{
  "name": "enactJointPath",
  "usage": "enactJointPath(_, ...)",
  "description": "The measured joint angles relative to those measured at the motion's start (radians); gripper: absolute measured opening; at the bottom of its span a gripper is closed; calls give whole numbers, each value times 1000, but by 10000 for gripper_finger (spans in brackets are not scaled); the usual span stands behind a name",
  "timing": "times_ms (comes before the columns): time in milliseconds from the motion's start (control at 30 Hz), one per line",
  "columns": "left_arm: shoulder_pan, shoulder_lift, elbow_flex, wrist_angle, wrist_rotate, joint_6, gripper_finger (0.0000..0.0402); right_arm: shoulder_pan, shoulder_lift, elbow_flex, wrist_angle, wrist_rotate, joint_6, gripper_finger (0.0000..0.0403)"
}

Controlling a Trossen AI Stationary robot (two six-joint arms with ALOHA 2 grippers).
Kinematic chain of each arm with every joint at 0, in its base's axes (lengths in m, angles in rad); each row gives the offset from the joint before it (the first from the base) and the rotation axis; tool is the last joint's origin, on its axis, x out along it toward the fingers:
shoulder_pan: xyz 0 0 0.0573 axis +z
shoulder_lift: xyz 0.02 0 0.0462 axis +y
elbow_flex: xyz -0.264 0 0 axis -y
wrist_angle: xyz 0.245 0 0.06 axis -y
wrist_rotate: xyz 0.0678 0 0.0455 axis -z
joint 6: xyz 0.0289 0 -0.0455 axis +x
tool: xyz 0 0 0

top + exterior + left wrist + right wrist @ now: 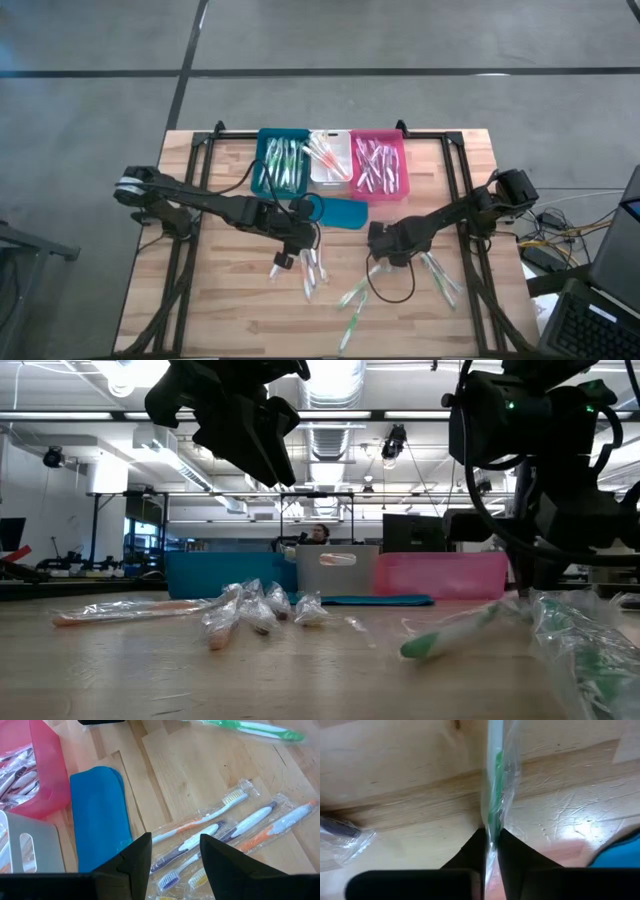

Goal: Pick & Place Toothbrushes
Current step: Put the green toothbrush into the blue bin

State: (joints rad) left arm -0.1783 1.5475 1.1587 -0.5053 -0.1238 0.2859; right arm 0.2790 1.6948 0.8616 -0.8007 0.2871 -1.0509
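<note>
Down at the bench (230, 310), the right gripper (491, 845) has its fingers pinched on a wrapped green toothbrush (496, 785), whose ends are cut off. Meanwhile the left gripper (171, 857) hovers, fingers spread and empty, over wrapped toothbrushes (235, 827).

— What do we see along the far edge of the table (230, 310)?
— We see a teal bin (263, 160), a white bin (328, 176) and a pink bin (403, 165) side by side, with a flat teal lid (342, 213) just before them.
</note>
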Motion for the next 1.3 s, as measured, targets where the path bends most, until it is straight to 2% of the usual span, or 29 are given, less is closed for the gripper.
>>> enactJointPath(333, 0, 0, 0, 0, 0, -1, 172, 24, -28, 3, -56, -27, -2, 20)
enactJointPath(433, 0, 0, 0, 0, 0, 5, 172, 45, -44, 29, -90, -4, 46, 17)
enactJointPath(533, 0, 0, 0, 6, -1, 19, 172, 68, -59, 48, -116, 34, 152, 18)
enactJointPath(733, 0, 0, 0, 24, -1, 31, 172, 82, -97, 100, -96, 49, 587, 21)
enactJointPath(800, 0, 0, 0, 24, -8, 32, 172, 84, -108, 118, -72, 46, 680, 19)
enactJointPath(900, 0, 0, 0, 26, -13, 32, 172, 97, -134, 121, 11, 3, 741, 15)
enactJointPath(1133, 1, 0, 0, 41, -44, 19, 172, 144, -251, 69, 351, -55, 717, 14)
enactJointPath(1300, 0, 0, -1, 114, -113, 51, 172, 146, -350, 40, 521, -53, 856, 14)
